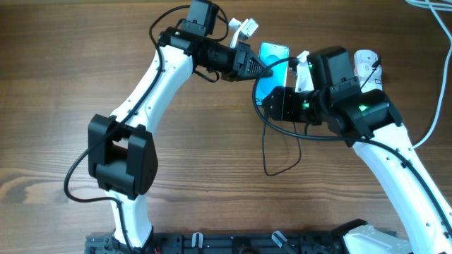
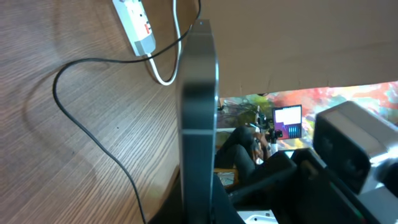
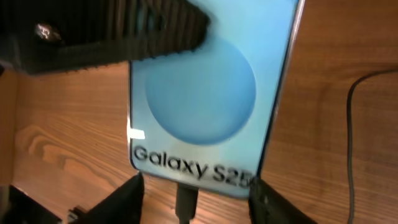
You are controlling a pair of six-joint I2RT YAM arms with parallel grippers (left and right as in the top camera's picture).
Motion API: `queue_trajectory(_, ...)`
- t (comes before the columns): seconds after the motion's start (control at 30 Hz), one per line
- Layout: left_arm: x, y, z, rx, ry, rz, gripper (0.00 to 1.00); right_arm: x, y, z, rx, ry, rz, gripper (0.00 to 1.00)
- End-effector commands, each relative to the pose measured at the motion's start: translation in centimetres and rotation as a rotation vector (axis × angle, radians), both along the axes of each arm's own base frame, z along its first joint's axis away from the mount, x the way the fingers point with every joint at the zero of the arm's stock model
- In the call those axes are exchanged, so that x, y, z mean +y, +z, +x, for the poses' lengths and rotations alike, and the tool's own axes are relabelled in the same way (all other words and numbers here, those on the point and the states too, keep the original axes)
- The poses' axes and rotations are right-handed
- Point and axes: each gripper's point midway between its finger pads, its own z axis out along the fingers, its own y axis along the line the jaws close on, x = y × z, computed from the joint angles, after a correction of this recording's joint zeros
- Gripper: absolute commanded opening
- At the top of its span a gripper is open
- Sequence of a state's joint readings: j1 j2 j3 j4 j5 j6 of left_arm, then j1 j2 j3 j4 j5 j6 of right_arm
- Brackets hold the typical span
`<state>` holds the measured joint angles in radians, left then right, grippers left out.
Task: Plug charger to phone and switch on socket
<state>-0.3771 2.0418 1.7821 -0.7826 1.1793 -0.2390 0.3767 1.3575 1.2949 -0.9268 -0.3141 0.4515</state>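
Observation:
The phone [image 1: 274, 53], cyan screen lit, is held on edge above the table by my left gripper [image 1: 263, 70], which is shut on it. In the left wrist view the phone [image 2: 199, 118] shows as a dark edge rising from the jaws [image 2: 205, 214]. In the right wrist view the phone [image 3: 205, 93] shows black-on-blue text, and the charger's dark plug tip [image 3: 186, 200] sits against its lower edge. My right gripper [image 3: 199, 202] is open, its fingers wide on both sides of the plug. The thin black cable [image 1: 265, 152] loops on the table. The white socket [image 1: 366, 62] lies at the back right.
The socket [image 2: 138, 26] with red markings and its thick white lead [image 2: 163, 71] lie on the wood beyond the phone. The thin cable [image 2: 93, 127] curves across the table. A white lead [image 1: 432, 106] runs along the right edge.

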Motion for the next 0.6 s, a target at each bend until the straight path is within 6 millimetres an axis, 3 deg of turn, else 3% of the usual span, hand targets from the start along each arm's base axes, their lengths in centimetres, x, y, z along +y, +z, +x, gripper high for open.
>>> queue_trajectory(0.0, 0.4, 1.3, -0.2, -0.059, 0.013, 0.018, 0.04, 0.0, 0.2, -0.7, 0.024, 0.012, -0.005, 0.86)
queue_trajectory(0.07, 0.9, -0.1, 0.3, -0.056, 0.057, 0.103, 0.04, -0.8, -0.4, -1.1, 0.049, -0.009, -0.043, 1.0)
queue_trajectory(0.2, 3.9, -4.7, 1.3, 0.005, 0.205, 0.398, 0.04, -2.7, -1.4, -1.4, 0.081, -0.079, -0.134, 1.0)
queue_trajectory(0.27, 4.7, -6.3, 1.2, 0.034, 0.219, 0.469, 0.04, -2.5, -1.5, -1.8, 0.099, -0.069, -0.124, 1.0)
queue_trajectory(0.43, 6.3, -9.8, 2.9, 0.105, 0.344, 0.61, 0.04, -1.6, -1.4, -2.6, 0.133, -0.034, -0.072, 1.0)
queue_trajectory(0.57, 6.8, -11.0, 3.4, 0.156, 0.357, 0.603, 0.04, -1.8, -1.7, -3.3, 0.16, -0.027, -0.087, 1.0)
